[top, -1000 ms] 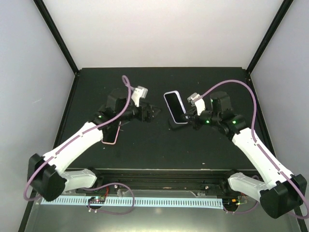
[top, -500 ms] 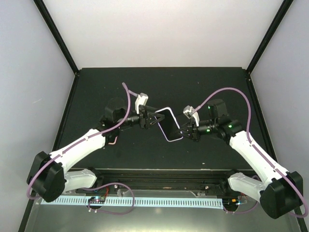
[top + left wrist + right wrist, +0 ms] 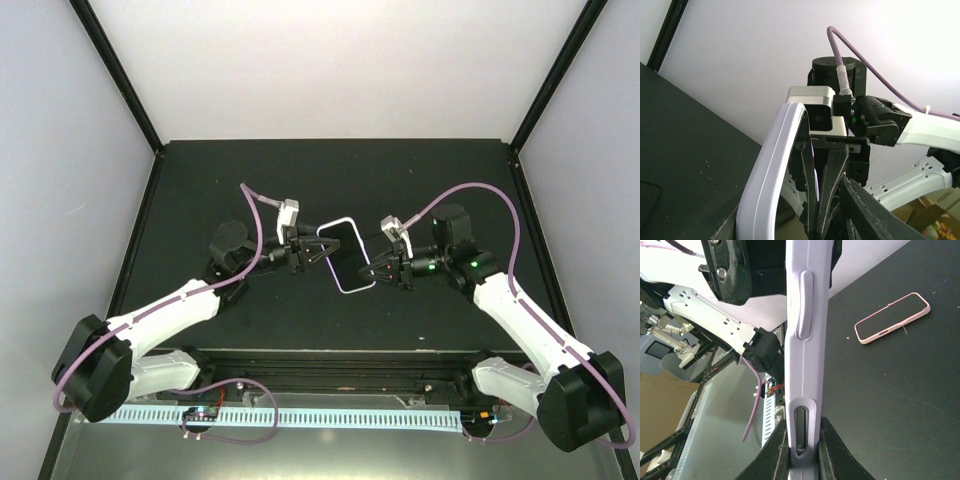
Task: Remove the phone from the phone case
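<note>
Top view, rounded phone (image 3: 346, 256) aloft above middle of matte black counter (image 3: 300, 180), right end effector (image 3: 376, 272) clamped on its cased edge, left end effector (image 3: 319, 250) narrow at opposite edge, hold unclear, left wrist, smooth curved lavender case (image 3: 765, 180), right wrist, moulded side buttons (image 3: 804, 305).

No text, label, brand, number or sign legible anywhere, not even on the lavender phone case (image 3: 807, 365).
</note>
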`<state>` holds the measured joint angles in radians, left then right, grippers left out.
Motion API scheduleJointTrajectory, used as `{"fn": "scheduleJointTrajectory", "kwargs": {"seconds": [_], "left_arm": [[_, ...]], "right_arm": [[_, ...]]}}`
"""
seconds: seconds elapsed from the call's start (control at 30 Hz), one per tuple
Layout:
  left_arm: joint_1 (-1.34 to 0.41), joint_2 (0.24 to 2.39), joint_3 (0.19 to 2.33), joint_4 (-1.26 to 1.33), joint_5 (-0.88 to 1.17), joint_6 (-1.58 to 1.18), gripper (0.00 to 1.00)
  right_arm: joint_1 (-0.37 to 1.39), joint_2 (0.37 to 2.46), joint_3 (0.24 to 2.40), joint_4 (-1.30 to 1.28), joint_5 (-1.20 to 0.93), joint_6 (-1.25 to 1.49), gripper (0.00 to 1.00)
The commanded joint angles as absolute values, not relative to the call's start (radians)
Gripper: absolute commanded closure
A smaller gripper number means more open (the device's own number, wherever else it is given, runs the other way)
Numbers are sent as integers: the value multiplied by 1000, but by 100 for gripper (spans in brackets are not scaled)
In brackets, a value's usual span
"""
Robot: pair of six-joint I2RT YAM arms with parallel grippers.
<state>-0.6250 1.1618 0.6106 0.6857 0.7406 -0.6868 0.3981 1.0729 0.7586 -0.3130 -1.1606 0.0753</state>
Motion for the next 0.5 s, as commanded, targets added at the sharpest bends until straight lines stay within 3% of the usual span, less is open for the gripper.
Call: {"fn": "scheduleJointTrajectory", "kwargs": {"seconds": [0.0,0.47], "left_arm": [[-649,1155,590,769,733,-705,58],[-670,1194,572,861,748,-748,81]], "right_arm": [[386,1074,767,-199,-1214,121,99],[387,1066,752,-163,-1202,153,99]]}}
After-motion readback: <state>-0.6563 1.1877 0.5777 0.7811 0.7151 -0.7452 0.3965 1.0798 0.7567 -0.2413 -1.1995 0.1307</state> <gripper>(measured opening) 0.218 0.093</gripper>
